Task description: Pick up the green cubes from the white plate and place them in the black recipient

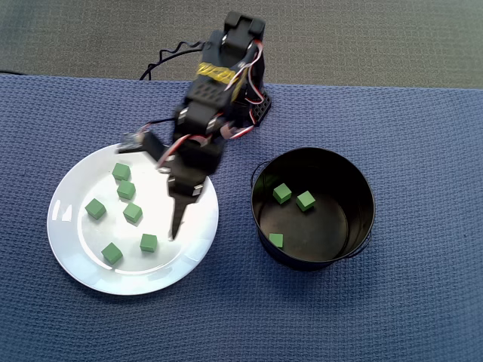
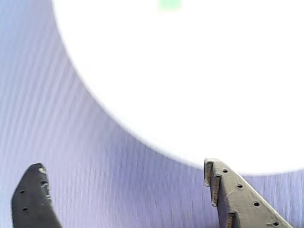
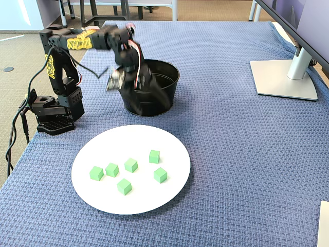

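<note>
Several green cubes (image 1: 133,213) lie scattered on the white plate (image 1: 75,226), and three more (image 1: 282,193) sit inside the black recipient (image 1: 362,226). In the overhead view my gripper (image 1: 162,192) hovers over the plate's right part, one long finger pointing down toward a cube (image 1: 149,242). The wrist view shows my gripper (image 2: 122,165) open and empty above blue cloth, with the plate (image 2: 190,71) ahead and one cube (image 2: 169,4) at the top edge. In the fixed view the gripper (image 3: 123,87) is blurred in front of the recipient (image 3: 169,69); the cubes (image 3: 131,164) rest on the plate (image 3: 92,149).
A blue woven cloth (image 1: 377,317) covers the table. The arm's base (image 3: 54,116) stands at the table's left edge in the fixed view, with cables beside it. A monitor stand (image 3: 285,77) sits at the far right.
</note>
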You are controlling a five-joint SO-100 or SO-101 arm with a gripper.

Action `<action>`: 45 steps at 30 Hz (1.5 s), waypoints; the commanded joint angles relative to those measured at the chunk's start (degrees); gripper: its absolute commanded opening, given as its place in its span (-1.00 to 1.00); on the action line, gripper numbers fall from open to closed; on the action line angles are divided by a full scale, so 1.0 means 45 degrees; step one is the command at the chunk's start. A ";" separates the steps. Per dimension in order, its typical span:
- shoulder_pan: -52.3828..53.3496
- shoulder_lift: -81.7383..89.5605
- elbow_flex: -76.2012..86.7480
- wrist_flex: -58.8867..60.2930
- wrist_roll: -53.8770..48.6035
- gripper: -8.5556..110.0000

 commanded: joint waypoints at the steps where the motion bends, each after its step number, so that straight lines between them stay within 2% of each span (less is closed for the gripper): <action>1: 0.0840 -0.2090 -0.2090 0.0059 -0.0449 -0.28; 9: 0.1699 -0.5273 -0.4941 0.0703 -0.0820 -0.31; 21: 0.1777 -0.6543 -0.5801 0.0469 -0.3203 -0.34; 32: 0.1875 -0.7812 -0.6914 0.0469 -0.3145 -0.36; 45: 0.1855 -0.7754 -0.6465 0.0117 -0.3203 -0.38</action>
